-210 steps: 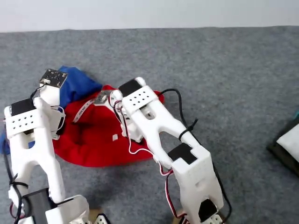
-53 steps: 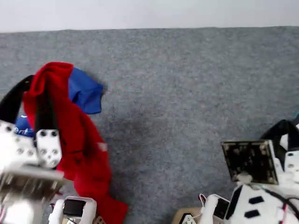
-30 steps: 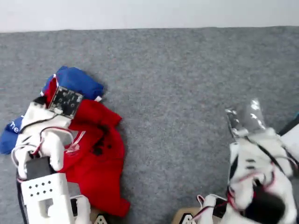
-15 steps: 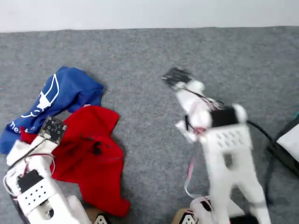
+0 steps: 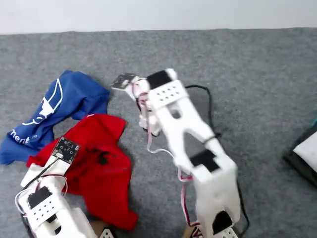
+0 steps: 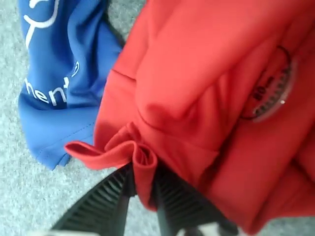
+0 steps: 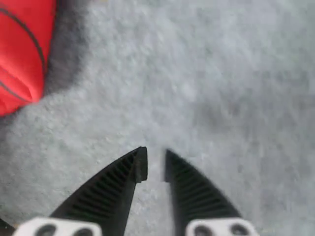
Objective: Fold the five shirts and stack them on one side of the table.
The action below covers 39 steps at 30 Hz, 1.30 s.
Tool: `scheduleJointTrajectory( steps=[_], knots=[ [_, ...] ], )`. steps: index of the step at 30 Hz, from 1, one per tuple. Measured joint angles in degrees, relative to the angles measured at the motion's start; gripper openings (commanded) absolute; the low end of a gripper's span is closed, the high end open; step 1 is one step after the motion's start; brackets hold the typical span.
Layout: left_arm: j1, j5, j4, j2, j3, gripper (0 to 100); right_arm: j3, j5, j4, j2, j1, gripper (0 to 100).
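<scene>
High view: red shirt [image 5: 99, 168] crumpled on grey tabletop [image 5: 247, 74], touching blue shirt [image 5: 54, 114]; dark object [image 5: 303, 153] at right edge. Left wrist view: left claw [image 6: 142, 173] pinching red fold. Right wrist view: right claw [image 7: 155, 167] narrowly parted over tabletop.

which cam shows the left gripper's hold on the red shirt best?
Left wrist view: the left gripper is shut on a bunched fold at the edge of the red shirt, close up. In the high view the arm's wrist covers the pinch. The right wrist view catches a patch of red cloth.
</scene>
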Motion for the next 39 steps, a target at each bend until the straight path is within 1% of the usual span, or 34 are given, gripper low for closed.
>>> scheduleJointTrajectory(
  steps=[2,3,10,19,25,39],
  knots=[
    [0.0,1.1,-0.1,0.0,0.0,0,-7.6,0.1,0.1,5.7,-1.0,29.5],
    [0.0,1.5,-0.7,0.0,0.1,0,-11.0,0.1,0.1,8.1,-1.4,30.0],
    [0.0,3.4,-3.6,0.0,0.1,0,-29.1,4.9,0.1,20.7,-5.9,30.0],
    [0.0,3.4,-3.7,0.0,0.1,0,-44.7,5.5,0.2,32.6,-8.3,30.0],
    [0.0,3.4,-3.7,0.0,0.1,0,-50.5,5.5,0.1,37.0,-10.0,30.0],
    [0.0,3.4,-3.7,0.0,1.3,0,-51.2,5.5,-7.6,42.8,-10.2,29.6]
  ],
)
